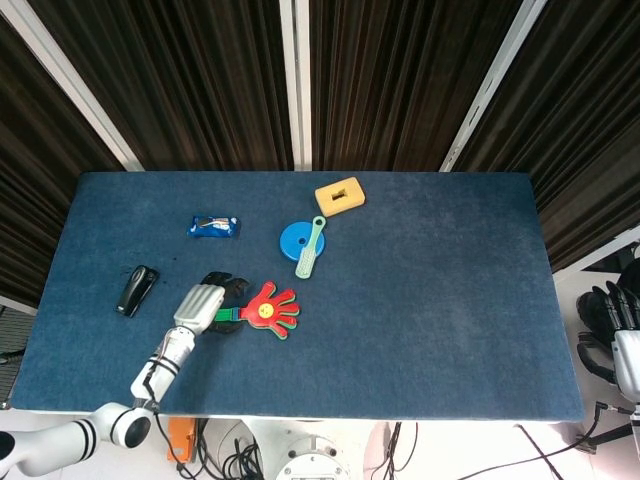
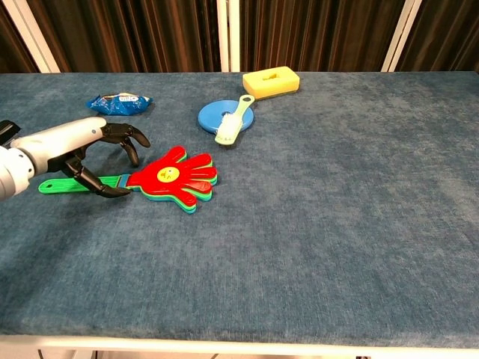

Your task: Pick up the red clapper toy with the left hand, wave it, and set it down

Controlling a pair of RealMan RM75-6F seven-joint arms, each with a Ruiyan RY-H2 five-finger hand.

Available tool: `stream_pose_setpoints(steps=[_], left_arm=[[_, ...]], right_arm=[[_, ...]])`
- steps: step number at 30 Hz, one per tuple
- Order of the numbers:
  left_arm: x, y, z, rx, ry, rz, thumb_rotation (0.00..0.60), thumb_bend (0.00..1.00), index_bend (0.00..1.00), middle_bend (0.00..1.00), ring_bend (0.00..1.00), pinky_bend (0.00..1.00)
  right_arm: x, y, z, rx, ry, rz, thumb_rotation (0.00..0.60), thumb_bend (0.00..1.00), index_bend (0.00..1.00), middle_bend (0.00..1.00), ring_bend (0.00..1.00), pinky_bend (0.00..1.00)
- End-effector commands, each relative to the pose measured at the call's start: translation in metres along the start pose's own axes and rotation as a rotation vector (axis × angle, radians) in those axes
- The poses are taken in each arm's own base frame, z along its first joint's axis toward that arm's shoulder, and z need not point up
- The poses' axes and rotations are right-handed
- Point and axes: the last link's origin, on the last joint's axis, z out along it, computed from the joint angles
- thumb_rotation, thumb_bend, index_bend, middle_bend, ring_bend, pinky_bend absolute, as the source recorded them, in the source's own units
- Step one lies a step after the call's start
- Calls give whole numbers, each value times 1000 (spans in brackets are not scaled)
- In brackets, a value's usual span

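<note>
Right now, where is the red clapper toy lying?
The red clapper toy lies flat on the table's front-left part in the head view, just in front of the blue disc, with the left hand over its green handle.

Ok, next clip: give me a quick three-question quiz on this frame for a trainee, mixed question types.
1. True or false: the left hand has already lifted the red clapper toy off the table.
2. Which thing lies across the blue disc? A) black device B) pale green brush C) snack packet
3. Fill in: the left hand's fingers curl over the clapper's green ____.

Key
1. False: the toy lies flat on the table, with the fingers arched over its handle.
2. B: the pale green brush.
3. handle.
</note>
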Motion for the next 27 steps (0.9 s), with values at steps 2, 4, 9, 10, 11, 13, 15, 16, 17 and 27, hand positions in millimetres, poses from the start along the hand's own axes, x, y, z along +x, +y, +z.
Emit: stream_pose_setpoints(steps=[2, 4, 9, 10, 11, 13, 15, 16, 17, 27], left_arm=[[-3, 0, -2, -8, 3, 24, 600, 208, 236, 364, 131, 118], [-4, 0, -2, -14, 7, 37, 600, 207, 236, 369, 133, 118], [-7, 0, -4, -13, 16, 42, 600, 206, 253, 410, 157, 122], [-8, -1, -4, -13, 15, 43, 600, 206, 256, 418, 162, 124], [-8, 0, -4, -14, 15, 45, 600, 207, 260, 424, 166, 128], [-9, 0, -6, -18, 21, 52, 600, 207, 270, 430, 172, 133], [-8, 1, -7, -23, 37, 61, 600, 207, 286, 434, 179, 137], [-8, 1, -7, -25, 44, 68, 600, 207, 297, 434, 180, 138], [-8, 0, -8, -26, 50, 77, 600, 207, 311, 434, 180, 139], [-7, -11, -12, 19, 40, 126, 600, 190, 378, 344, 159, 138]], right_arm=[[0, 0, 0, -1, 1, -2, 600, 234, 0, 0, 0, 0], [0, 0, 1, -1, 2, -2, 600, 239, 0, 0, 0, 0], [0, -1, 1, -1, -3, -3, 600, 247, 0, 0, 0, 0], [0, -1, 1, -2, -3, -3, 600, 247, 0, 0, 0, 0], [0, -1, 1, -3, -4, -3, 600, 249, 0, 0, 0, 0], [0, -1, 1, -3, -5, -3, 600, 250, 0, 0, 0, 0], [0, -1, 1, -2, -4, -3, 600, 251, 0, 0, 0, 0], [0, -1, 1, -2, -4, -4, 600, 252, 0, 0, 0, 0], [0, -1, 1, -1, -3, -4, 600, 252, 0, 0, 0, 0], [-1, -2, 1, -2, -1, -3, 600, 254, 0, 0, 0, 0]])
